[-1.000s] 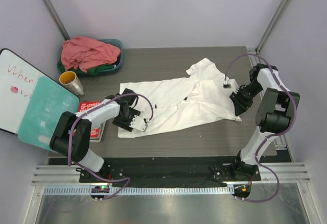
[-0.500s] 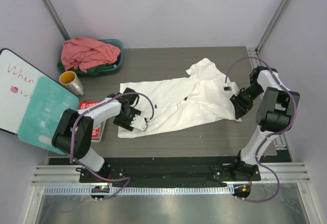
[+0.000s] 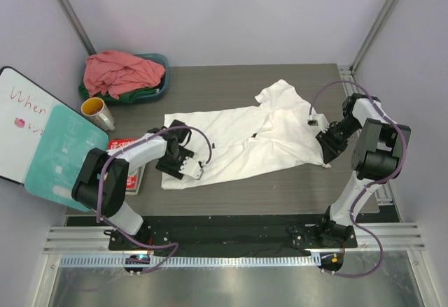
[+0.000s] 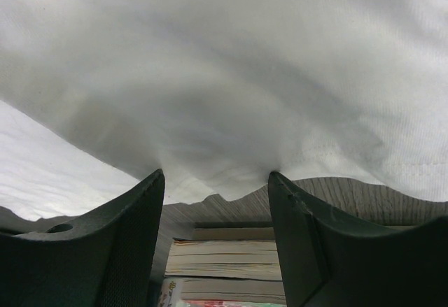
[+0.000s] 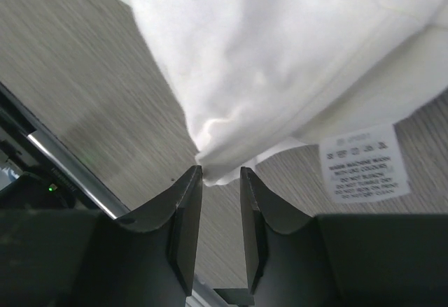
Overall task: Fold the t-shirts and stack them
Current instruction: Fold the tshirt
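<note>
The white t-shirt (image 3: 245,139) lies spread and rumpled across the middle of the table. My left gripper (image 3: 168,163) is open at its left edge; in the left wrist view (image 4: 217,181) the cloth's edge lies beneath and beyond both fingertips. My right gripper (image 3: 326,152) is at the shirt's right lower corner. In the right wrist view (image 5: 221,174) its jaws stand a narrow gap apart with the bunched corner (image 5: 217,139) just between the tips. The salmon-pink t-shirt (image 3: 119,73) is heaped in the teal basin, over the dark green t-shirt (image 3: 140,96).
The teal basin (image 3: 161,62) stands at the back left. A cup (image 3: 98,113), a whiteboard (image 3: 21,118) and a teal board (image 3: 59,153) lie left. A book (image 3: 124,163) lies by the left gripper, seen in the left wrist view (image 4: 224,258). A care label (image 5: 364,163) shows on the shirt.
The right gripper has shifted slightly down and right along the shirt's right corner. The left gripper has barely moved at the shirt's left edge.
</note>
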You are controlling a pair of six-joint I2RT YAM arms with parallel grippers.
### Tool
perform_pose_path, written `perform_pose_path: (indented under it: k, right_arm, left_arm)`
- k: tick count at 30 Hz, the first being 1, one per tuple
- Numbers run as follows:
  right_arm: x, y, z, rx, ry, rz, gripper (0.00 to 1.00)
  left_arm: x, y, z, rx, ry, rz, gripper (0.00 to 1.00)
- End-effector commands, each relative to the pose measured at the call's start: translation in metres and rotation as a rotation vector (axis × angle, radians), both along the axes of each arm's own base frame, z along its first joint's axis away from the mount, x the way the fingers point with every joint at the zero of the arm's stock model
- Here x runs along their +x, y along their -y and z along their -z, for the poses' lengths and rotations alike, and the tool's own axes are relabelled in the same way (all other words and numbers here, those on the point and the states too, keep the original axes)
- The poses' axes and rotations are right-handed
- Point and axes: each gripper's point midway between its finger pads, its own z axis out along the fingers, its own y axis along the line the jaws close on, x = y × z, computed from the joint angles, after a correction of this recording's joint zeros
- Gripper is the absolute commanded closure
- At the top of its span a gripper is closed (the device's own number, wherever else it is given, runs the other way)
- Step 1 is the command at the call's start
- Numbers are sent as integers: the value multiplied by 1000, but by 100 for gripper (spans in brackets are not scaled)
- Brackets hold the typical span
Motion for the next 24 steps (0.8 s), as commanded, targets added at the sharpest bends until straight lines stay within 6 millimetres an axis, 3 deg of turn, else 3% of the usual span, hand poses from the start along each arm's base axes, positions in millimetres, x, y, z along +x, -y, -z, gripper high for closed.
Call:
perform_pose_path:
  k: [1,13,24]
  right_arm:
    - [19,18,-1,-55,72,53,66]
    - [11,-4,-9,74,-1,31,67]
    - [1,-10,-9,104,-45,13,68]
  left_arm:
    - [5,6,-8,-18,4,1,38]
    - [4,7,-6,-5,-18,11,38]
    - [7,9,-2,-4,-30,15,38]
